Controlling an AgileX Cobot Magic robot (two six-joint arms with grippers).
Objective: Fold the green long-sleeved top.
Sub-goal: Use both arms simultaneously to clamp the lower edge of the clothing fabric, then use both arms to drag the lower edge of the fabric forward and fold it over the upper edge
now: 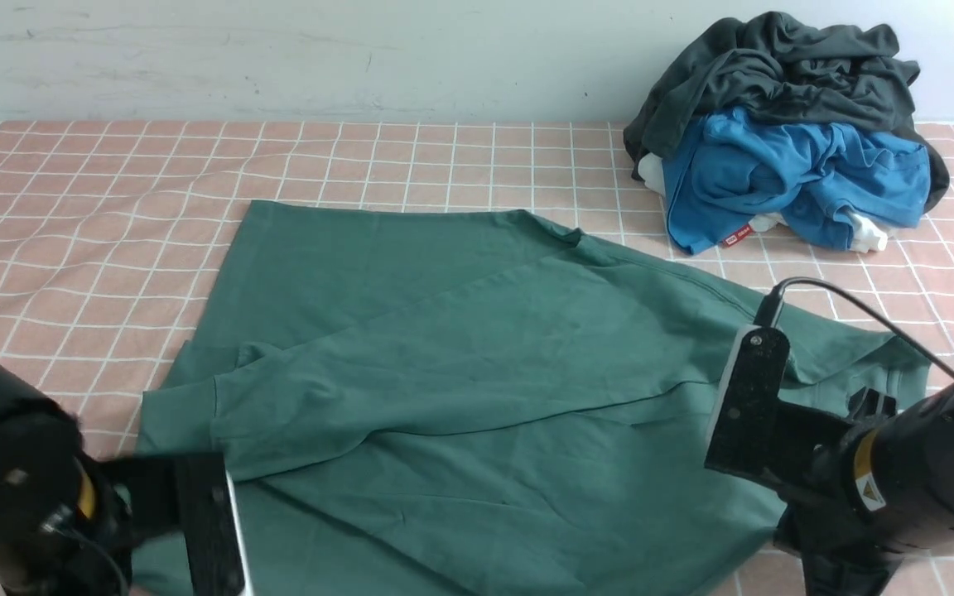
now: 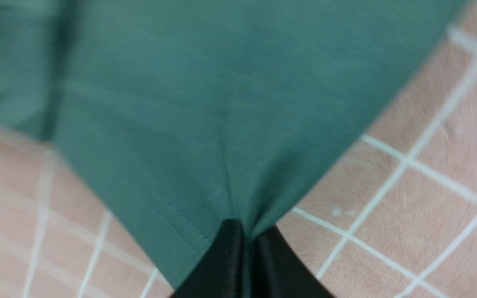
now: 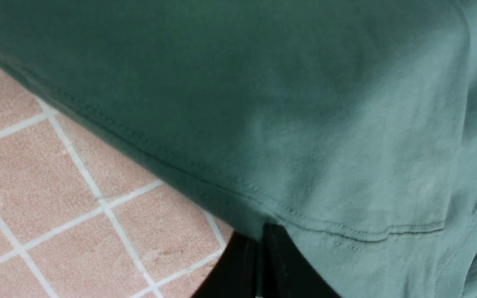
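The green long-sleeved top [image 1: 460,364] lies spread and partly folded over itself across the checked cloth. In the left wrist view my left gripper [image 2: 246,236] is shut on a stitched corner of the green top [image 2: 205,124], the cloth puckering into the black jaws. My right gripper [image 3: 261,236] is shut on the hemmed edge of the green top [image 3: 304,124] near its ribbed neck. In the front view both arms sit low at the near corners, left [image 1: 46,505] and right [image 1: 858,463], and the fingertips are hidden there.
A heap of a dark charcoal garment [image 1: 775,66] over a bright blue one [image 1: 783,174] sits at the far right. The pink checked tablecloth [image 1: 96,207] covers the table to the pale wall.
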